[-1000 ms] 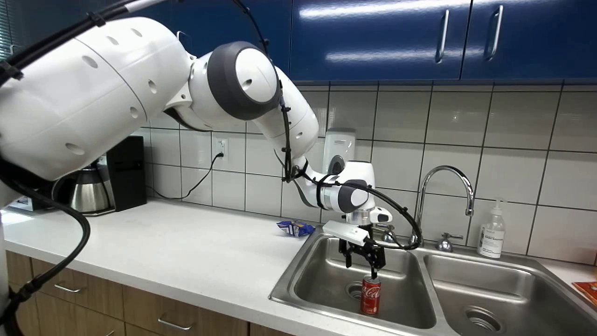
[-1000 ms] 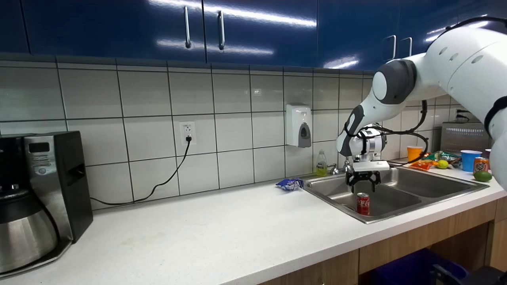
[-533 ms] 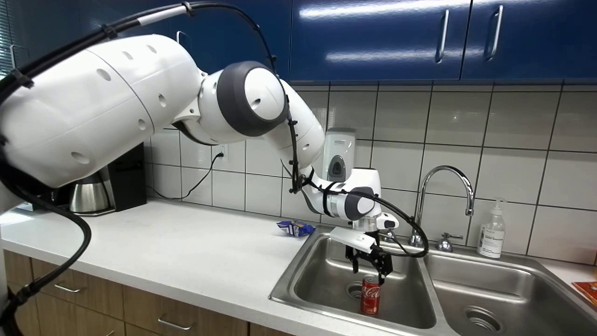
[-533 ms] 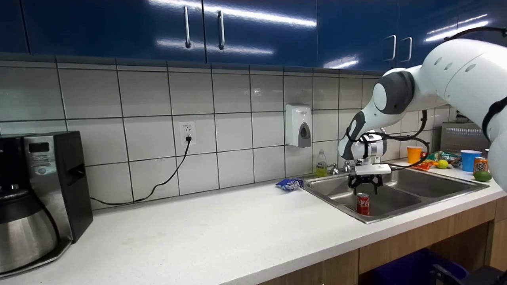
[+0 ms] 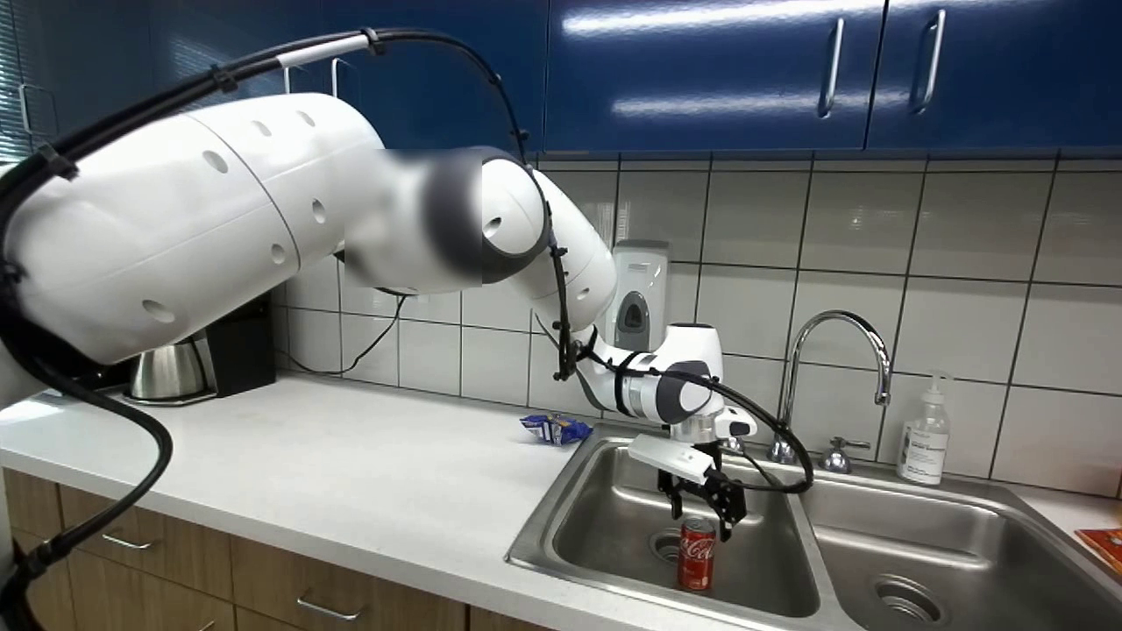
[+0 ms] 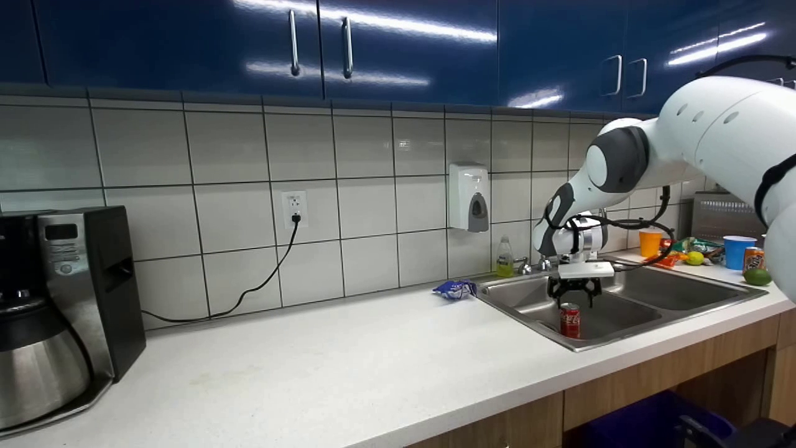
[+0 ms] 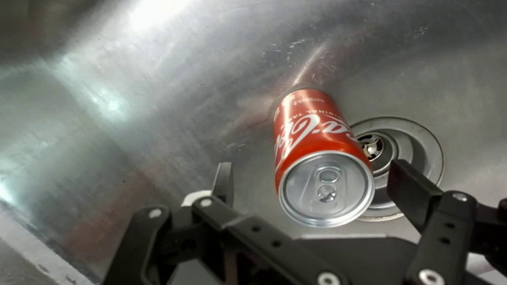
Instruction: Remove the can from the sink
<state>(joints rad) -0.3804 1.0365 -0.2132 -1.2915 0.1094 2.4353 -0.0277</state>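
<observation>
The red can with a silvery top stands upright in a basin of the steel sink. The can and the sink show in both exterior views. My gripper, also in an exterior view, is open and empty, pointing down close over the can's top. In the wrist view the fingers of my gripper lie on either side of the can, with the can nearer the right-hand finger. Neither finger appears to touch it. I cannot tell whether the tips reach below its rim.
The can stands beside a drain, near a basin wall. A chrome faucet and a white soap bottle stand behind the sink. A blue packet lies by its corner. Cups and fruit stand beyond it.
My open gripper has moved down toward the can and to the right in both exterior views. The motion is smaller in the last half second. The can has not moved.
</observation>
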